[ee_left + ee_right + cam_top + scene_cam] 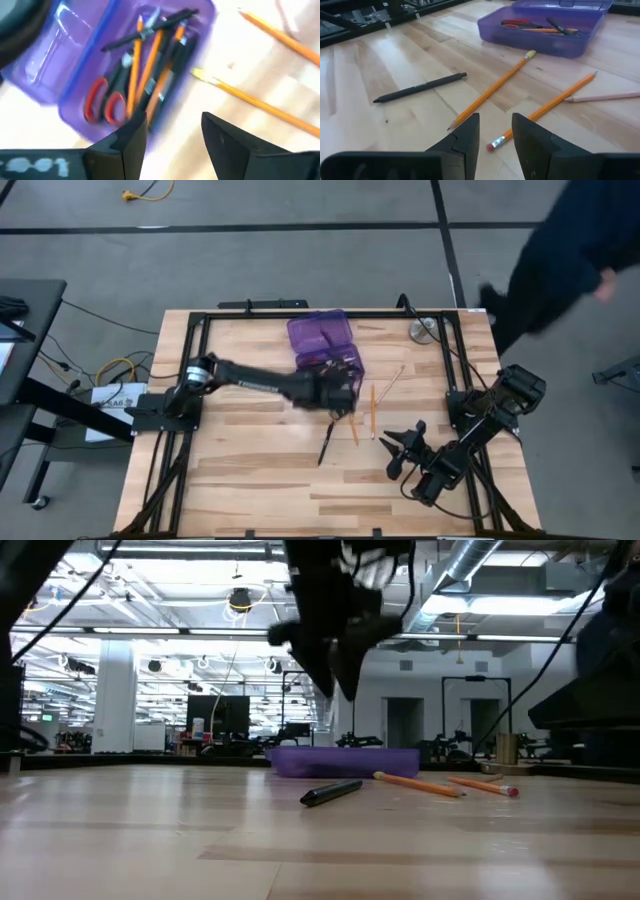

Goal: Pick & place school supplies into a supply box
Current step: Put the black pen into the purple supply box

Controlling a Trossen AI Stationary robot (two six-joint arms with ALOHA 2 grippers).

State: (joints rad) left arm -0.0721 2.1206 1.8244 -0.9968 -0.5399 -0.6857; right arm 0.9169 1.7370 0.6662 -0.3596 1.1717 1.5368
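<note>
The slim black pen [326,444] lying on the tabletop just beside the translucent purple plastic supply box [325,345] looks light, stiff, slippery, so my released, empty left jaws [172,137] should pinch mid-barrel.

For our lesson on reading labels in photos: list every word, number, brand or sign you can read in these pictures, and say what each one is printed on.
No text can be read in any view.
White marks on the left gripper body: blurred, unreadable.
Paper label on the left arm's base: too small to read.
Pencils, black pen and supply box: no visible print.
</note>
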